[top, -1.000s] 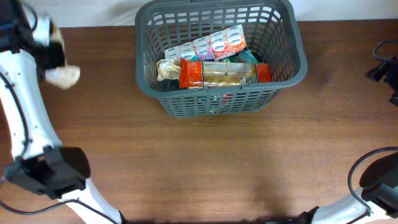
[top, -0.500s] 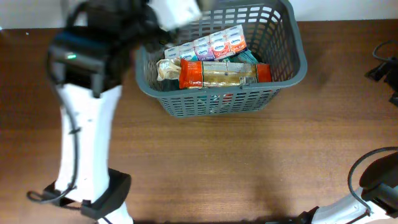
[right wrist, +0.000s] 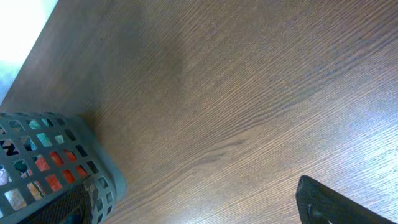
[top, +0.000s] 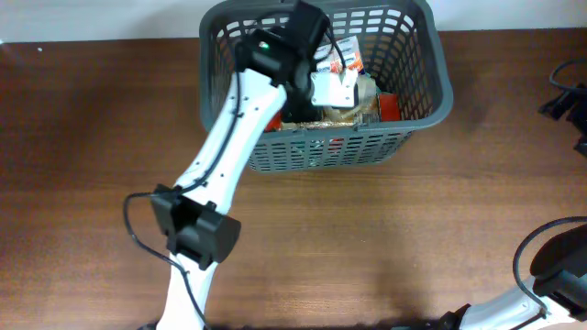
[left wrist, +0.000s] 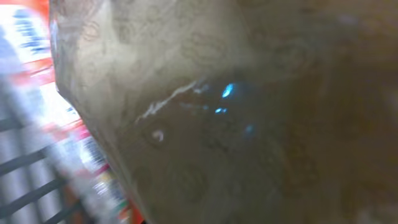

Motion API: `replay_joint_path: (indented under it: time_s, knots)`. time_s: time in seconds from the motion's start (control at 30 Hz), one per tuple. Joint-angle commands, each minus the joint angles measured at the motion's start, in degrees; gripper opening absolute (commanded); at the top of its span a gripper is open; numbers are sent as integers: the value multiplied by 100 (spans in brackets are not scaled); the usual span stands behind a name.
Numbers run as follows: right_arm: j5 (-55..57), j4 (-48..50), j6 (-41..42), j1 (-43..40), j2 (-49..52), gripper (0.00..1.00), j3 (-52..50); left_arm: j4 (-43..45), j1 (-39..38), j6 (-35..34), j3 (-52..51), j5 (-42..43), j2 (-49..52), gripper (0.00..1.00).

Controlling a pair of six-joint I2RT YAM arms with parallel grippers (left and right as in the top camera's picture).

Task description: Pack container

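The dark grey container (top: pixel 442 78), a slotted basket, stands at the back middle of the table. It holds a row of small cartons (top: pixel 347 57) and a long clear packet with red ends (top: pixel 389 106). My left gripper (top: pixel 328 84) reaches down inside the basket, shut on a pale packet (top: pixel 335 90) held just above the other food. That packet (left wrist: pixel 236 112) fills the blurred left wrist view, hiding the fingers. My right gripper (right wrist: pixel 193 213) is open and empty above bare table, right of the basket's corner (right wrist: pixel 99 180).
The white left arm (top: pixel 225 147) slants from its base at the front left up over the basket's front wall. Dark right-arm parts (top: pixel 564 87) sit at the right edge. The wooden table (top: pixel 367 238) runs wide in front of the basket.
My left arm has swung from the far left, over the basket's back left corner, down into the basket with the pale packet. The right arm has not moved.
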Motion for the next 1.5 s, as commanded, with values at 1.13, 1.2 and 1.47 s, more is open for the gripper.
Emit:
replay_joint_path:
  time_s: [1.13,1.2,1.47]
  knots:
    - [-48,17,26,31,-118,99,-31,409,3014,-3954,839,-1209,-1698,99]
    - [-48,17,26,31,-118,99,-31,627,3418,-4380,551,-1198,-1696,99]
    - [-48,17,26,31,-118,99,-31,1233,4575,-4852,-1366,-286,-1679,99]
